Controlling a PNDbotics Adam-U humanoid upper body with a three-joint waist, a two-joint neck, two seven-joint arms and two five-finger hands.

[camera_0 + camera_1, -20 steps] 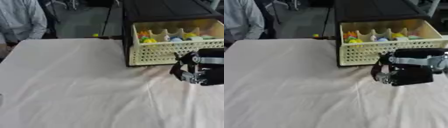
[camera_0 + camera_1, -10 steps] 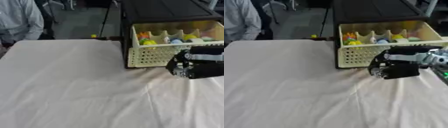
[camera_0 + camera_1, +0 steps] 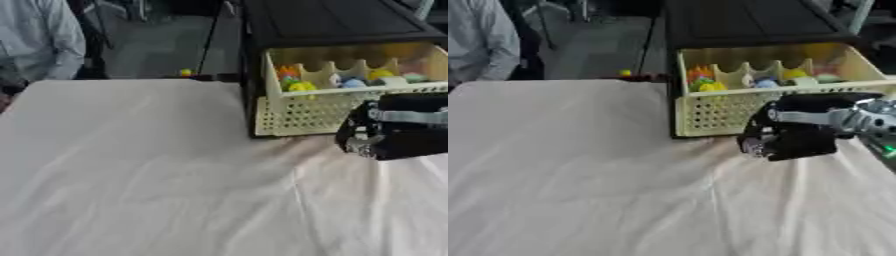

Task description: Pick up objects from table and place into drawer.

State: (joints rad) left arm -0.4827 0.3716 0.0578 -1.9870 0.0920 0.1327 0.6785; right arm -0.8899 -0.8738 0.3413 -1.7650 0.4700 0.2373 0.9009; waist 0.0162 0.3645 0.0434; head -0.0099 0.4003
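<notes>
Currently, reading from the left of the frame: the table (image 3: 131,175) is covered by a white cloth, wrinkled toward the lower right, and no loose object shows on it. At upper left a person sits at the far edge, touching nothing. A small yellow thing (image 3: 185,72) lies beyond the table's far edge, upper centre.

Right of centre sits the drawer (image 3: 710,112), a cream perforated bin pulled out from a dark cabinet (image 3: 745,22). It holds several small coloured objects (image 3: 702,82), orange, yellow, green and blue, between scalloped dividers.

At centre right the right hand (image 3: 785,135) hangs just in front of the drawer's front wall, above the cloth. Its fingers appear curled; whether they enclose an object cannot be told. The left hand is not in view.

Judgement: the objects look small, light and rigid, probably smooth plastic, so they may roll or slip. Grasp each across its middle, fingers opposing thumb, and release low inside a compartment.
</notes>
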